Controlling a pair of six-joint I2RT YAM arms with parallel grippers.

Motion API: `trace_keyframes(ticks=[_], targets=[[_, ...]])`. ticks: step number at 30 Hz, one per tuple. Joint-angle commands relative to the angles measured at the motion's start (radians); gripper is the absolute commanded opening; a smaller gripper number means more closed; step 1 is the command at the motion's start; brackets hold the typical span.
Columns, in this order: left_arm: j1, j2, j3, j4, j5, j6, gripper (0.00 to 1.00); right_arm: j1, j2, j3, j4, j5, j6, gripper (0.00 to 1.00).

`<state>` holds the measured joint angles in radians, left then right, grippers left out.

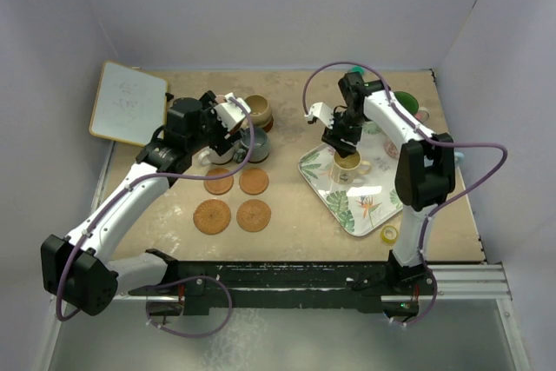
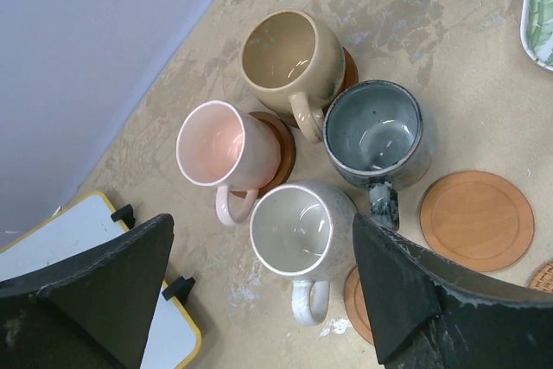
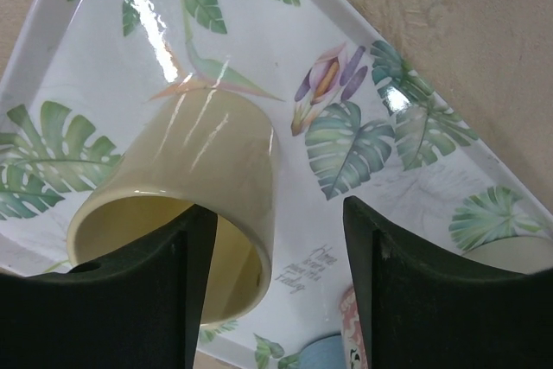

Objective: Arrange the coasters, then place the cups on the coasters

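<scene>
- Lower right of the top view: a small yellow tape roll [image 1: 390, 234] sits on the table just off the near corner of the tray.
- Lower centre: four coasters [image 1: 254, 215] lie in a two-by-two block, all bare. They are set out but hold no cups, so about half the job looks undone.
- Right of centre: a leaf-patterned tray [image 1: 334, 202] holds the yellow mug [image 3: 186, 183], which is not yet on a coaster.
- The right gripper [image 3: 278, 213] hangs over that mug with its fingers spread. One is in front of the mug's mouth and the other is outside the wall. No pinch is visible.
- Printed script on the tray floor [image 3: 302, 270] is too small and skewed to read.
- Left of centre: four mugs stand in a tight cluster.
- The light grey mug [image 2: 298, 231], pink mug [image 2: 226, 144] and tan mug [image 2: 289, 62] each show a brown disc edge beneath.
- Whether the slate mug [image 2: 376, 131] has one cannot be told.
- The left gripper [image 2: 262, 239] hovers above this cluster, fingers wide apart and holding nothing.
- Far right, behind the right arm: a green mug [image 1: 405, 102] waits, with other cups mostly hidden.
- Far left: a whiteboard [image 1: 129, 102] bears faint marks that are not legible.
</scene>
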<state>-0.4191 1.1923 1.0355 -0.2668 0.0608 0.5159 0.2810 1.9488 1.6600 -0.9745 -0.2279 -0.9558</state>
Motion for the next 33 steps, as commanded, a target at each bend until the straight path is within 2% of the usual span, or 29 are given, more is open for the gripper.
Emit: trace_keyframes(ticks=[1,11,19,25,33], targets=[[0.009,-0.031,0.0,0.049,-0.003,-0.002,0.81,0.009,0.003,0.047,-0.052,-0.04,-0.005,0.61],[0.009,0.001,0.008,0.02,0.085,0.012,0.81,0.014,-0.022,-0.02,-0.037,-0.06,0.048,0.35],[0.007,0.049,0.052,-0.01,0.139,-0.014,0.81,0.012,-0.092,-0.105,0.016,-0.037,0.182,0.17],[0.006,0.117,0.12,-0.057,0.164,-0.085,0.81,0.011,-0.205,-0.201,0.103,0.014,0.383,0.04],[-0.064,0.187,0.151,-0.007,0.197,-0.291,0.8,0.014,-0.325,-0.282,0.266,0.144,0.682,0.0]])
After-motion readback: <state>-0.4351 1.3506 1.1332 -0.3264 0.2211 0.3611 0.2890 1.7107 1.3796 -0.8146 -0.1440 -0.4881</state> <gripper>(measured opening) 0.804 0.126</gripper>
